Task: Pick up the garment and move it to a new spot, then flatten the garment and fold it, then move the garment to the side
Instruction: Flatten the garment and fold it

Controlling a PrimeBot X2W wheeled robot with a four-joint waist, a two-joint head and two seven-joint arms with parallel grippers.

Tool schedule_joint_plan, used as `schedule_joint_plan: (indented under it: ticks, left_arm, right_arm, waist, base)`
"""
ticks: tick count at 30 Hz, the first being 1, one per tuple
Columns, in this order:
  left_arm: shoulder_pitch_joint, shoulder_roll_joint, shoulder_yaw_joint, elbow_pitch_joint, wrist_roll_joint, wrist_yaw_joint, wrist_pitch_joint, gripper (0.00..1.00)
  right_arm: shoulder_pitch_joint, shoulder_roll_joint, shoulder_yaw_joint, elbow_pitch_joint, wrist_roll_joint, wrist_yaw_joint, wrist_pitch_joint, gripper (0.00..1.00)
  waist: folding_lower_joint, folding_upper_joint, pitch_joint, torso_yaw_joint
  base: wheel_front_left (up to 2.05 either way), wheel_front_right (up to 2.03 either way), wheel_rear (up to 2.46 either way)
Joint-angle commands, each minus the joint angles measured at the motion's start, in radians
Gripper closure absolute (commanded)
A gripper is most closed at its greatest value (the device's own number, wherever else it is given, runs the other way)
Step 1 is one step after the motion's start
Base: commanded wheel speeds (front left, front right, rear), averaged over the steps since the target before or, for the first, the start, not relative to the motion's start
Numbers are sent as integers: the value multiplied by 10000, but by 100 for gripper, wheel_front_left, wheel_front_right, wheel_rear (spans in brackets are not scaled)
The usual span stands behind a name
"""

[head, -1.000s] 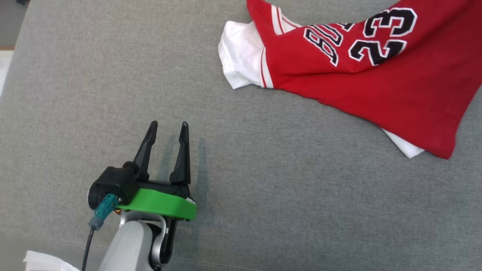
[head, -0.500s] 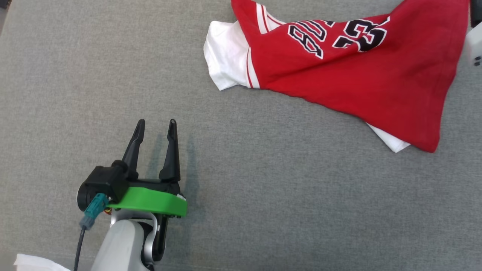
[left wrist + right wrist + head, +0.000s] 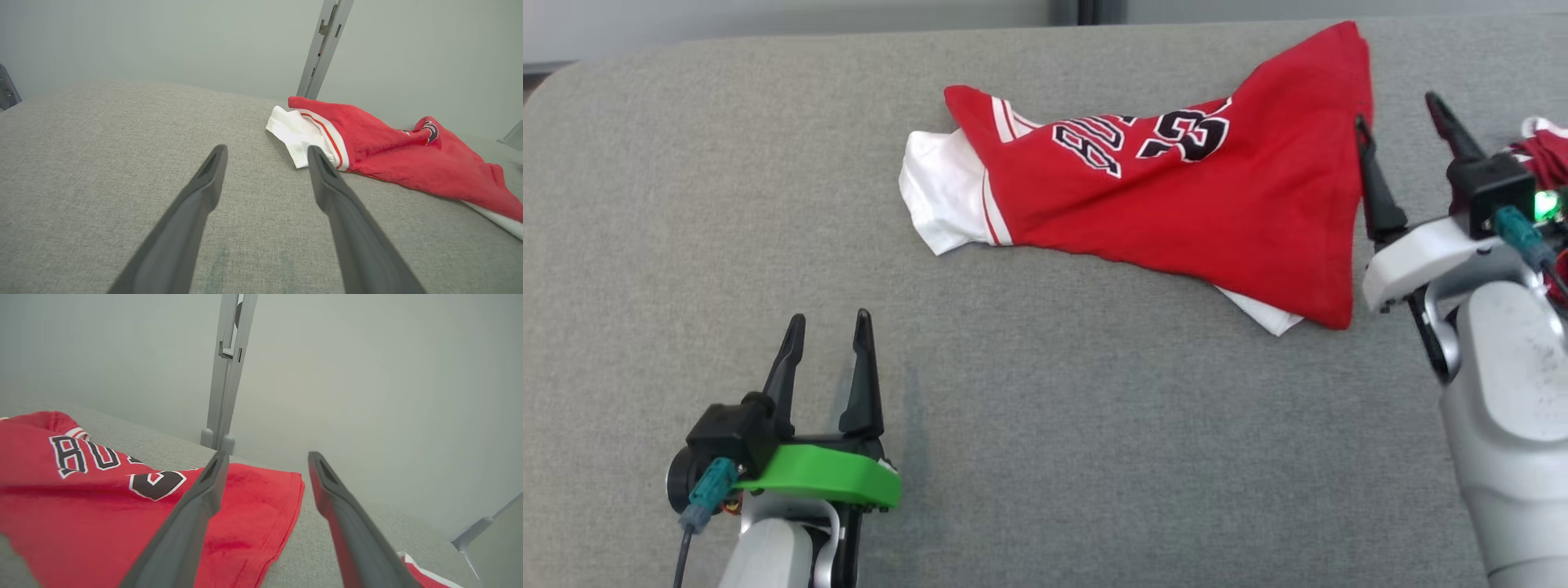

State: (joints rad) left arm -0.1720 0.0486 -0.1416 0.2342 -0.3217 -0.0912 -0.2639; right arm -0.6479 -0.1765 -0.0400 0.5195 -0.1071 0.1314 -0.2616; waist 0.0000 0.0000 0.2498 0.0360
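Observation:
The garment (image 3: 1176,204) is a red jersey with black-and-white lettering and white sleeves. It lies crumpled across the far middle of the grey table, and in the right wrist view the garment (image 3: 94,498) has its hem corner just under my fingers. My right gripper (image 3: 1396,112) stands open at the garment's right corner, its left finger against the red edge and nothing between the jaws. Seen from its own wrist, the right gripper (image 3: 267,455) is open too. My left gripper (image 3: 829,320) is open over bare table, well short of the white sleeve (image 3: 298,134). The left gripper (image 3: 266,150) holds nothing.
The grey cloth table (image 3: 1094,457) has its far edge along the top, with a pale wall and a grey post (image 3: 224,375) behind. Another red-and-white cloth (image 3: 1543,147) lies at the right edge, behind my right wrist.
The head camera has shifted, so the table's far edge and my right arm come into view. The right gripper now stands open beside the garment's corner. The left gripper has kept its pose.

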Motion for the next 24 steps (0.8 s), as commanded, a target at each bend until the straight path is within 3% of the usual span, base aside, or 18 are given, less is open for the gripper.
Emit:
schedule_joint_plan:
  ticks: [1,8,16,24]
  left_arm:
    - [164,36,63,52,33,-30,-7,0]
    - [461,36,204,170,25,-41,-5,0]
    - [675,38,217,246,-1,-58,-5,0]
    - [427,36,183,491,130,-26,-7,0]
  right_arm:
    - [428,218,-306,-227,57,-17,-44,0]
    - [2430,1141,-515,-1458,376,-15,-45,0]
    - [4073,1244,-72,-2395,1379,-15,-45,0]
    - [4498,1247,394,-2763,1850,-15,-45,0]
  waist:
    - [0,0,-694,-666]
    - [0,0,-1130,-986]
    - [0,0,-1363,-1025]
    - [0,0,-1145,-1169]
  base:
    - [0,0,0]
    - [0,0,0]
    - [0,0,0]
    - [0,0,0]
